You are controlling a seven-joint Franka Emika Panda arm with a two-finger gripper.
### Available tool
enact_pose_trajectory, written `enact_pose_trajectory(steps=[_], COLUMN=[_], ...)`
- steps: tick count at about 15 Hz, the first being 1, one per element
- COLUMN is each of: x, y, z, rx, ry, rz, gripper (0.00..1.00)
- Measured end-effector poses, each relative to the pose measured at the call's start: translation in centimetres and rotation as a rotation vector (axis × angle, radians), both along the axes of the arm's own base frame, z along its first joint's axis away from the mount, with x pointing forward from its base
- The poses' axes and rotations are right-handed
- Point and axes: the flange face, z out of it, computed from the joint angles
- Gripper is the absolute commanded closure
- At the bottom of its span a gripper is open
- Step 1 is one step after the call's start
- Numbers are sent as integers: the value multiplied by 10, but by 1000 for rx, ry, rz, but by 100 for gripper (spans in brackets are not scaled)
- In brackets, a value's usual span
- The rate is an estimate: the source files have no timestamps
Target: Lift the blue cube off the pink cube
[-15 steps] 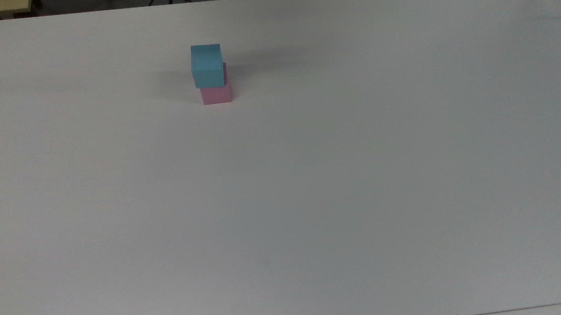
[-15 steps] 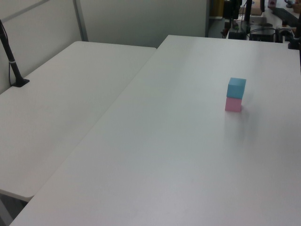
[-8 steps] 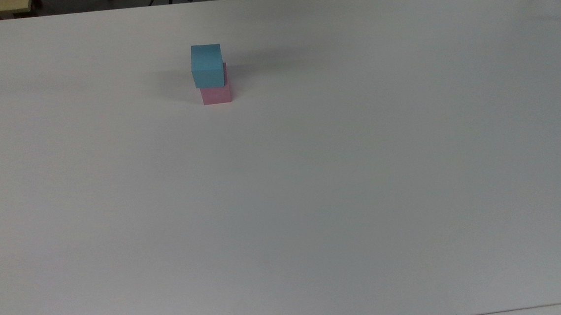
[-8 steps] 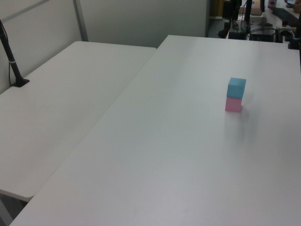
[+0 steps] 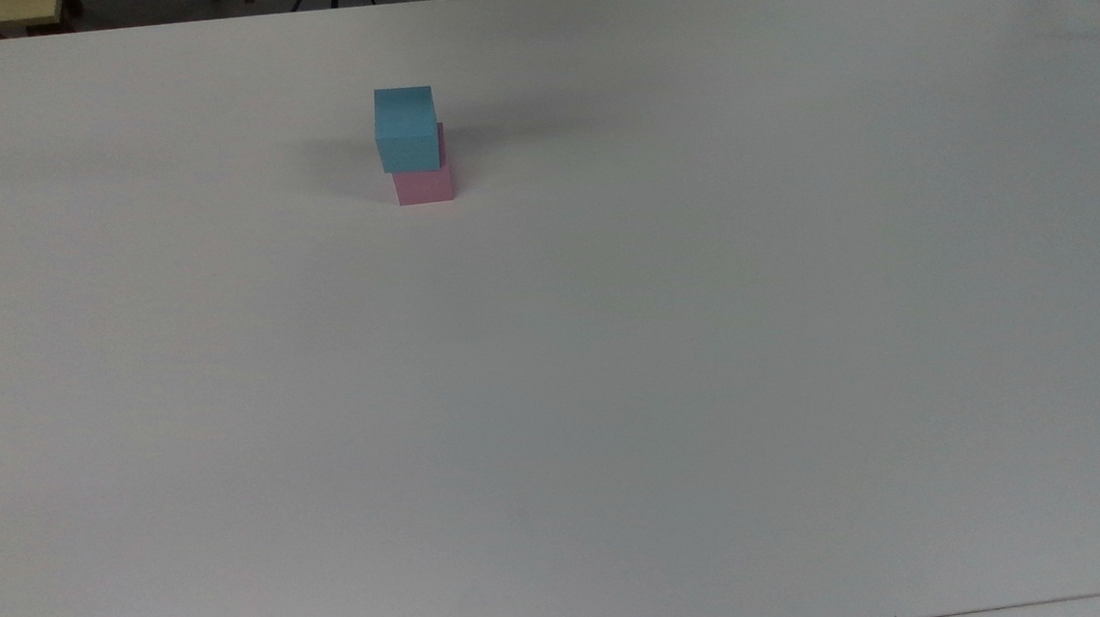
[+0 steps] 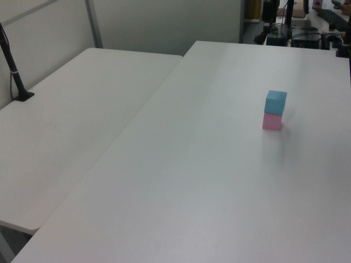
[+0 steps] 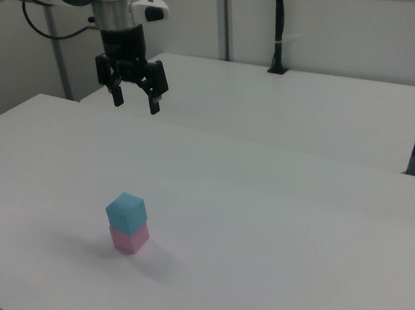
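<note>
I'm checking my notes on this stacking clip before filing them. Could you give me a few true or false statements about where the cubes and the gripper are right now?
1. The blue cube sits on top of the pink cube. True.
2. The gripper is shut on the blue cube. False: it hangs open, high above the table and apart from both cubes.
3. The pink cube rests on the table. True.
4. In the top view, the cubes lie near the bottom edge. False: they are in the upper part, left of the middle.
5. A third cube stands beside the stack. False: just two cubes are there.
</note>
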Motion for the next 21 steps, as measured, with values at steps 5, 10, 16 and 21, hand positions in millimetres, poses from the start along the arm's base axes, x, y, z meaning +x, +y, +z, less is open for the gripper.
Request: enact_pose_trajectory(steps=[5,10,16,21], x=[-14,-23,-20,-21], y=[-2,14,19,25], z=[-12,-64,-127,-162], rx=[-10,-64,-53,-41], ry=[134,305,307,288], rz=[117,225,167,90], gripper=[0,0,0,0])
